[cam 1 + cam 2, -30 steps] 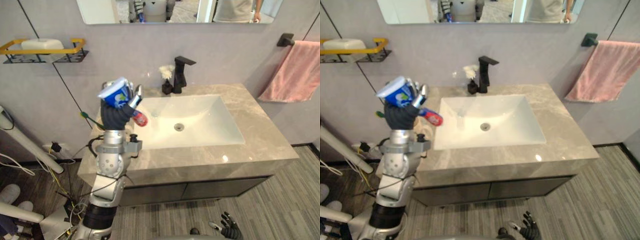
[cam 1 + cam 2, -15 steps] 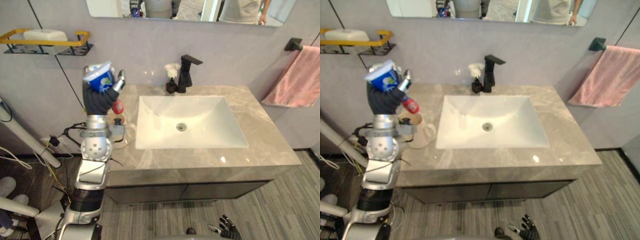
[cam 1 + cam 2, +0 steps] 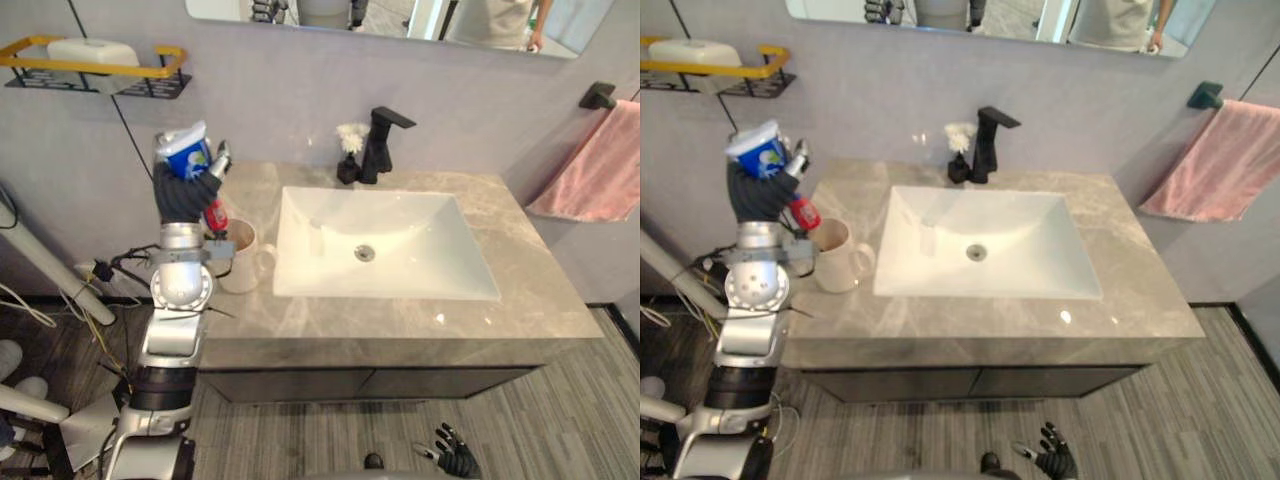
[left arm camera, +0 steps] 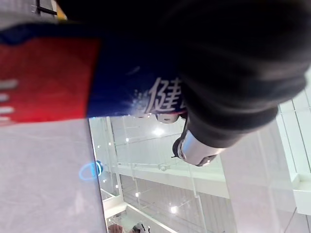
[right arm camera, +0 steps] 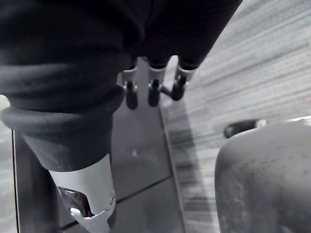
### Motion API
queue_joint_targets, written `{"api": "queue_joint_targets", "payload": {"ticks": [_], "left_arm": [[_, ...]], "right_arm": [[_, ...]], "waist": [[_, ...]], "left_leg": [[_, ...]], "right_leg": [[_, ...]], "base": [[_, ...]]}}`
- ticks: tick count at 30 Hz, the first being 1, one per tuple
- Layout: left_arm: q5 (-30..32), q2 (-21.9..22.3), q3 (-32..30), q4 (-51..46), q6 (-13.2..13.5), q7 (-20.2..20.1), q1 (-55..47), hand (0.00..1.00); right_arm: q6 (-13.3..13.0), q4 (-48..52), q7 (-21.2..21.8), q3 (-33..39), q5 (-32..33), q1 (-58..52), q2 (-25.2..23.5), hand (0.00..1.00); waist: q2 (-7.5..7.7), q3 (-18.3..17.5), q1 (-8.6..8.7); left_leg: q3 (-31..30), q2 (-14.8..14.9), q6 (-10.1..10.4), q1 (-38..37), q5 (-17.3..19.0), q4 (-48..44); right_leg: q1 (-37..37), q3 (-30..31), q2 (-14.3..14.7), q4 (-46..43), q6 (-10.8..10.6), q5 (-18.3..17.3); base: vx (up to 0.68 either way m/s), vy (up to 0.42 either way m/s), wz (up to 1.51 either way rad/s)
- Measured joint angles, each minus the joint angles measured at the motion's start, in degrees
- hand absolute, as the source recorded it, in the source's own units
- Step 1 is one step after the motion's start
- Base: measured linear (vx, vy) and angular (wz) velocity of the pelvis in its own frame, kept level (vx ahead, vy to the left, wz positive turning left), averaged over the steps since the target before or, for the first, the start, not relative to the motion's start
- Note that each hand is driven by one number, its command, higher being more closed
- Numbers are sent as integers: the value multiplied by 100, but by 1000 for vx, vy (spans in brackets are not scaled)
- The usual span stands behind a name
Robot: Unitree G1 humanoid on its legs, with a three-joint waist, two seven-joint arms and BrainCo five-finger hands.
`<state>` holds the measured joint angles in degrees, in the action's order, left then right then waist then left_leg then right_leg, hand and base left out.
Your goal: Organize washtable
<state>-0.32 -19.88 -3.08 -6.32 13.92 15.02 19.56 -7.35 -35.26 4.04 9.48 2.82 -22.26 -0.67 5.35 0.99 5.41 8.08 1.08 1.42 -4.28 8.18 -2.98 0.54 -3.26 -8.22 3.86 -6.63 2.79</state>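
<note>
My left hand (image 3: pixel 184 196) is shut on a blue and red toothpaste tube (image 3: pixel 186 156), held upright at the left end of the counter. The tube's flat end points up and its red cap end (image 3: pixel 214 214) points down, just over the mouth of a white mug (image 3: pixel 241 262). The mug stands on the marble counter (image 3: pixel 520 290), left of the sink. In the left wrist view the tube (image 4: pixel 63 82) is partly hidden behind the hand's dark cover (image 4: pixel 233 58). My right hand (image 3: pixel 1051 462) hangs low over the floor, its fingers (image 5: pixel 151 91) relaxed and holding nothing.
A white sink basin (image 3: pixel 400 262) fills the counter's middle, with a black faucet (image 3: pixel 381 142) and a small dark bottle with a white flower (image 3: pixel 347 160) behind it. A yellow wall shelf (image 3: pixel 120 62) holds a white soap bar. A pink towel (image 3: pixel 590 170) hangs at right.
The camera has shifted. My left hand has carried the tube from the sink's left edge leftwards, and its red cap end now sits over the mug, which has come into view.
</note>
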Motion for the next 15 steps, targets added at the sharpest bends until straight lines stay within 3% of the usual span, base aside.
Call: {"api": "queue_joint_targets", "payload": {"ticks": [13,14,15], "left_arm": [[-1,-74,-21,725,-176,-17,43,100],[-1,-89,-21,782,-198,-19,43,0],[-2,-98,-21,885,-222,-28,43,0]], "right_arm": [[3,3,-5,-2,9,50,2,0],[3,3,-6,-1,8,50,4,0],[4,2,-6,-1,8,48,14,0]], "waist": [[48,67,12],[42,71,11],[25,83,9]], "left_leg": [[50,1,2,47,4,10],[53,2,2,48,4,11],[54,2,2,48,4,12]], "right_leg": [[-70,6,8,28,10,9],[-71,7,9,32,12,10],[-68,3,9,42,18,15]], "base": [[-15,-16,-2],[0,0,0],[0,0,0]]}}
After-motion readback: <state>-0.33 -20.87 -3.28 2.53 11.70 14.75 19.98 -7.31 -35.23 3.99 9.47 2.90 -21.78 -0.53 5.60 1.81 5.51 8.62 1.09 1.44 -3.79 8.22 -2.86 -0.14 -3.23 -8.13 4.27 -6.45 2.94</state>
